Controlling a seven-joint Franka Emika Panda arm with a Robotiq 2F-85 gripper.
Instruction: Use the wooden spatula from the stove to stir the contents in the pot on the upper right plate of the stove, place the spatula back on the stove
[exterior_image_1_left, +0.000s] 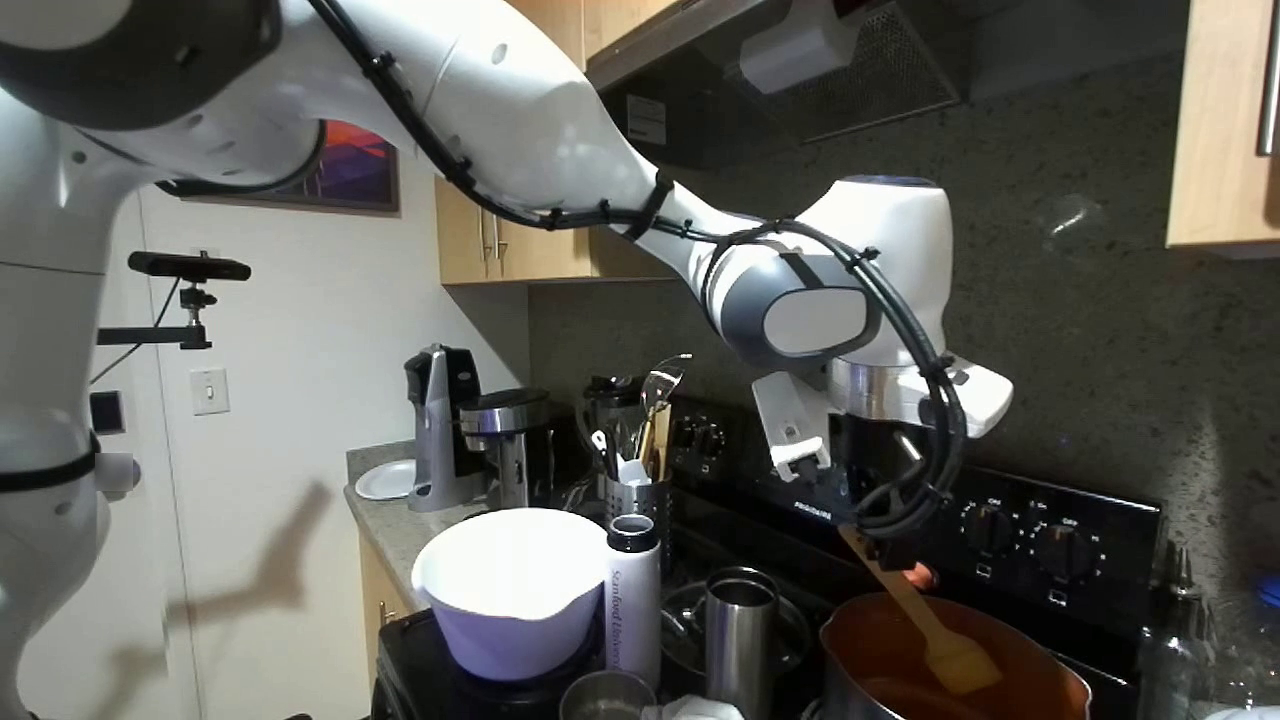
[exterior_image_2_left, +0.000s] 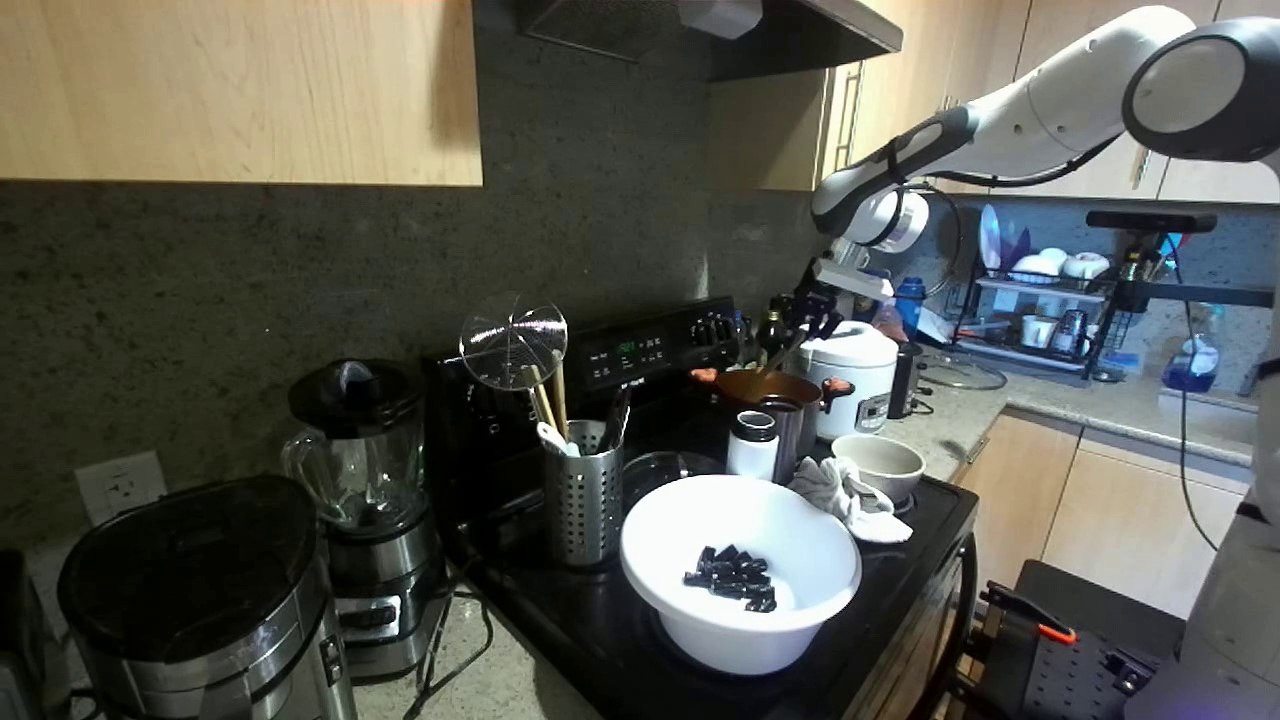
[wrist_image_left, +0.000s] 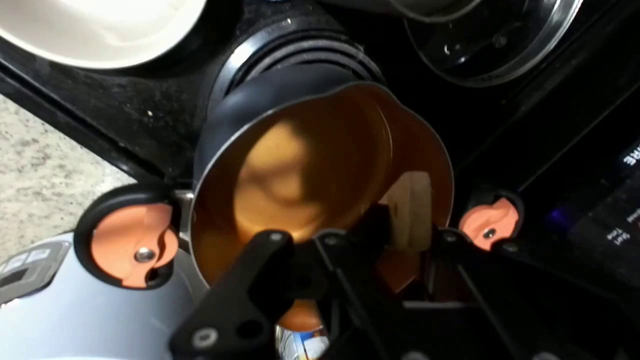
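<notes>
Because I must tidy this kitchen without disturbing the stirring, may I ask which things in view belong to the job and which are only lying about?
For the job:
wooden spatula
two-handled pot
stove
hand, holding the spatula

Only lying about:
white mixing bowl
Stanford bottle
tall steel mug
blender
perforated utensil holder
rice cooker
cloth

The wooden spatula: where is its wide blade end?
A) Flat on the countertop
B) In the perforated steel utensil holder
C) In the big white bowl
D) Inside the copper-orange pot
D: in an exterior view, the wooden spatula slants downward, its wide end within the rim of the copper-orange pot.
</notes>
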